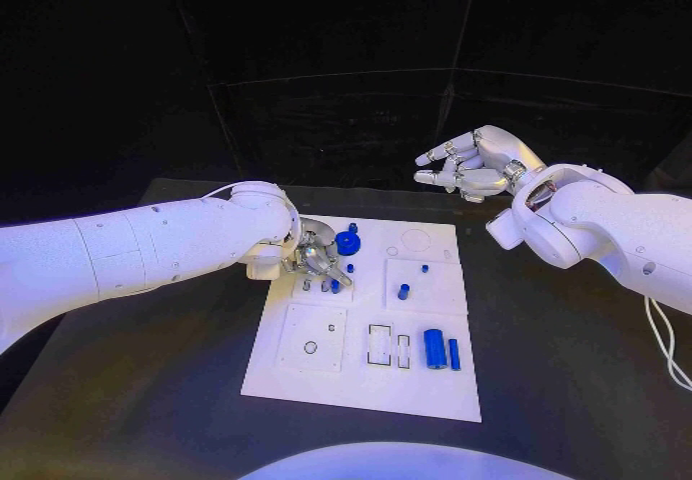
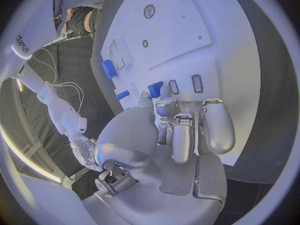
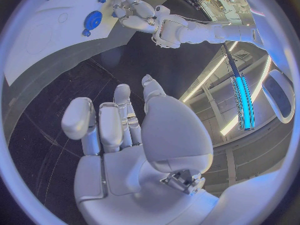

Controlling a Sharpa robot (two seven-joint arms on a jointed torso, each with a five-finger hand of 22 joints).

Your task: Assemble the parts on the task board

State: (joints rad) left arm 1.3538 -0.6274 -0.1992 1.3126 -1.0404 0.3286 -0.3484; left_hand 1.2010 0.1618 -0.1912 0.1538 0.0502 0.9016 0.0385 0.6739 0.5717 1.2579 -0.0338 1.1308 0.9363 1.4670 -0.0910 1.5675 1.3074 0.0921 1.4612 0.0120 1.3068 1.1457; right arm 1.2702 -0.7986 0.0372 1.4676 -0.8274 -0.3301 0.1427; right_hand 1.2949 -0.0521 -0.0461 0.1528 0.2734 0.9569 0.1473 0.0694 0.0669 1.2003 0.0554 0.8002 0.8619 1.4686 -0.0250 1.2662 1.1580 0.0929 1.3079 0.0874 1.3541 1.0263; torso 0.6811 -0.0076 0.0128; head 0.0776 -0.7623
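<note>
On the near part of the white task board, which lies on the black table, a fat blue cylinder lies beside a thinner blue bar, both just to the side of some rectangular slots; a square inset with a small ring hole sits toward the left arm's side. Farther in, a short blue peg lies in a recessed panel with a tiny blue pin beyond it. The left hand is low over the board's far left part, its fingers curled at a small blue part next to two narrow slots; whether they actually grip it cannot be told. Just beyond that hand a blue gear stands on the board, with a faint circular outline to its side. The right hand hovers past the board's far edge, above the table, fingers loosely bent and apart, holding nothing
</note>
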